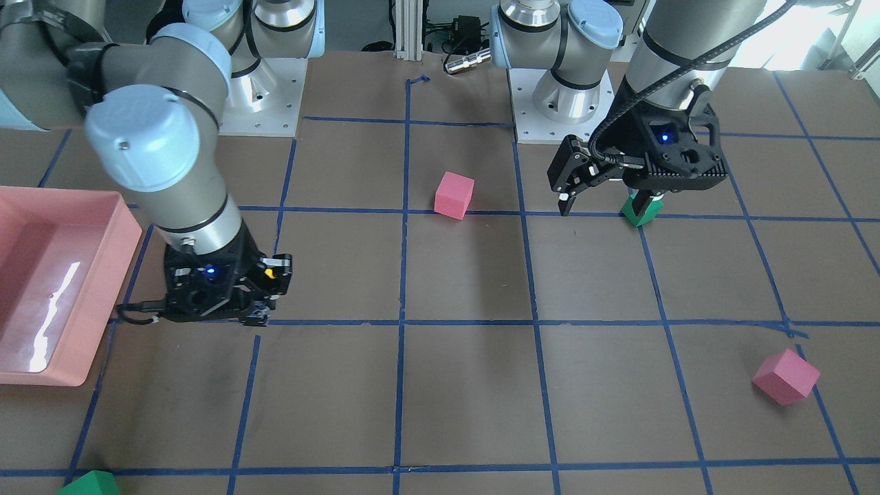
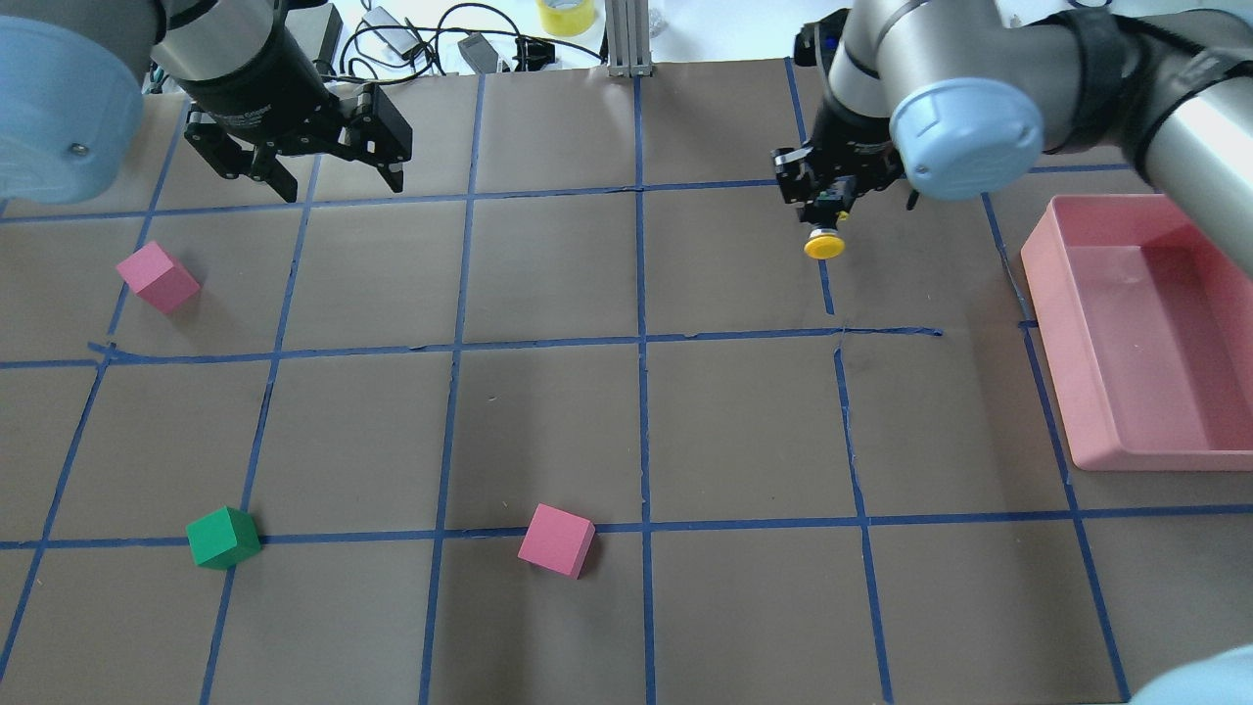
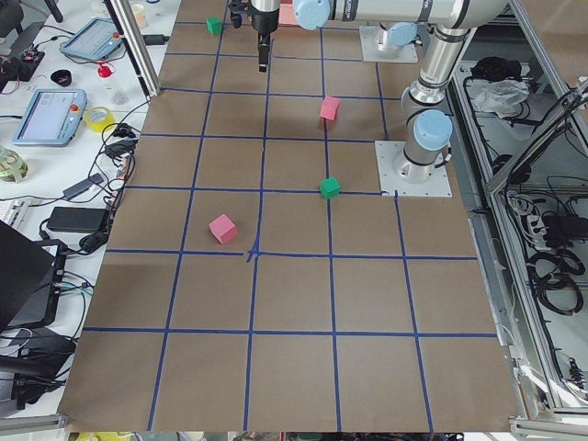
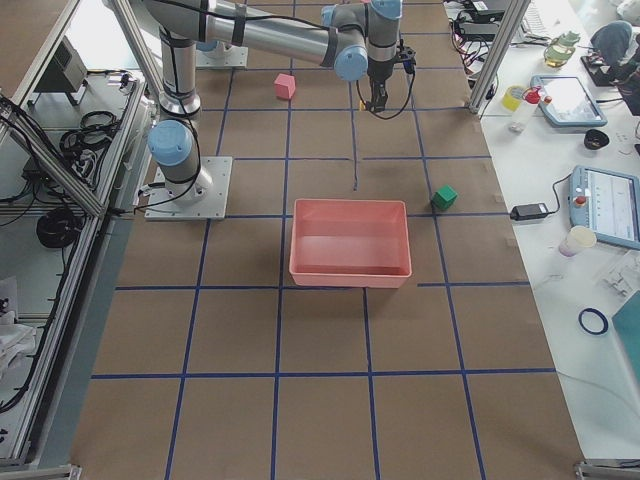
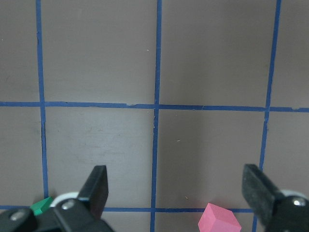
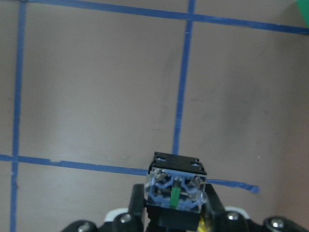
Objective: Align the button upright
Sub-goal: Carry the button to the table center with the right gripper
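The right claw point(image 2: 827, 201) grips the tiny black button with a yellow cap point(image 2: 825, 244), up over the brown table by the pink plastic tray point(image 2: 1049, 323). The left claw point(image 2: 338, 181) is wide open and empty.

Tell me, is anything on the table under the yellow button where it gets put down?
Nothing visible is. The right gripper holds the button over a bare patch of the table; the pink tray sits off to one side.
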